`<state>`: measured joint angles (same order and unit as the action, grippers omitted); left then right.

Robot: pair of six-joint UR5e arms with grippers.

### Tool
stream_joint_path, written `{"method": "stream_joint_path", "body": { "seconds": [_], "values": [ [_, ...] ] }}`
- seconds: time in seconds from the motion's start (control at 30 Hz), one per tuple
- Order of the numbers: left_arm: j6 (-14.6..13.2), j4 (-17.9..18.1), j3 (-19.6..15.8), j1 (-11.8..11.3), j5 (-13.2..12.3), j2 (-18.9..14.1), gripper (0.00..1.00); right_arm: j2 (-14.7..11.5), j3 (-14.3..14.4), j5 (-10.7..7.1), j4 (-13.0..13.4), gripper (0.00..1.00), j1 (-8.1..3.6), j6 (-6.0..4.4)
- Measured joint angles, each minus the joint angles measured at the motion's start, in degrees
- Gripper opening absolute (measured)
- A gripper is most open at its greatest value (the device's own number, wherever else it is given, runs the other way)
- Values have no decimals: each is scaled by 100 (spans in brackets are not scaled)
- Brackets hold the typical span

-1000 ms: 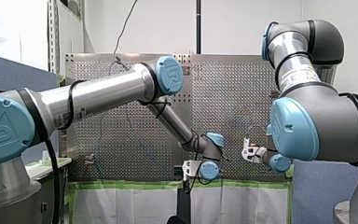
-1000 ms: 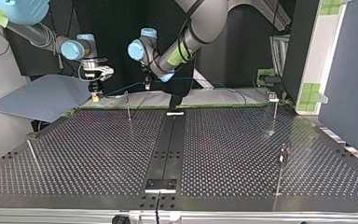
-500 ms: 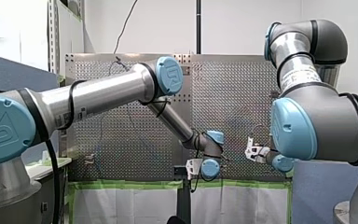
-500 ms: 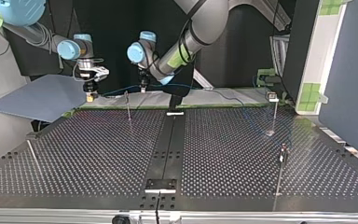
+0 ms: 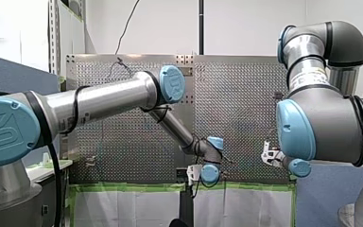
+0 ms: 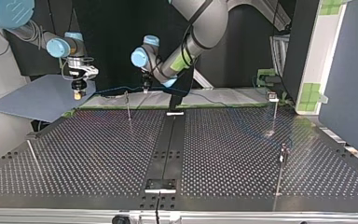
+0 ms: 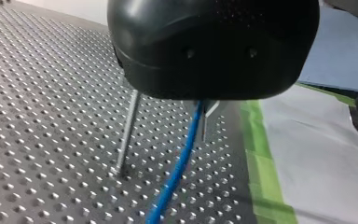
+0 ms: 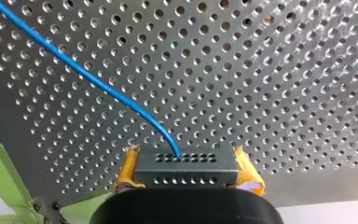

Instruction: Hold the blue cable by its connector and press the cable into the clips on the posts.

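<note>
My right gripper [image 6: 78,93] is clamped on the connector [image 8: 186,169]; its yellow pads [image 8: 127,171] squeeze the dark block from both sides; the blue cable [image 8: 88,79] leaves the block toward 10 o'clock in the right wrist view.

In the top view the cable is a nearly level line, from my right gripper at 9 o'clock to my left gripper [image 6: 145,88] at 3 o'clock; a thin post [image 6: 128,106] stands between them, its top just under the line, at 6 o'clock from it; my left gripper is the nearer one.

The cable comes out from under my left gripper; I cannot tell if it is squeezed or just slides through.

I think the next move is a push down onto that post.

I can read no words; the blue joint caps [image 5: 172,84] have a pale mark I cannot make out.
</note>
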<state>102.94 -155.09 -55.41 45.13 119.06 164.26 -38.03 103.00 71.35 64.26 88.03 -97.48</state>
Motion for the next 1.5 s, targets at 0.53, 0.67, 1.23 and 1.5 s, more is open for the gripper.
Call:
{"method": "stream_joint_path", "body": {
  "seconds": [0.53,0.67,1.23,1.5],
  "values": [
    [220,45,-24,-89,-114,-75,0,1,-93,-196,-11,0,128,236],
    [218,47,121,-76,-115,-98,0,1,-125,-201,-19,0,142,213],
    [293,287,176,-154,-324,-94,0,2,-218,-116,-47,0,152,169],
    [292,286,279,-250,-386,-86,0,2,-279,-42,-65,0,162,206]
  ]
}}
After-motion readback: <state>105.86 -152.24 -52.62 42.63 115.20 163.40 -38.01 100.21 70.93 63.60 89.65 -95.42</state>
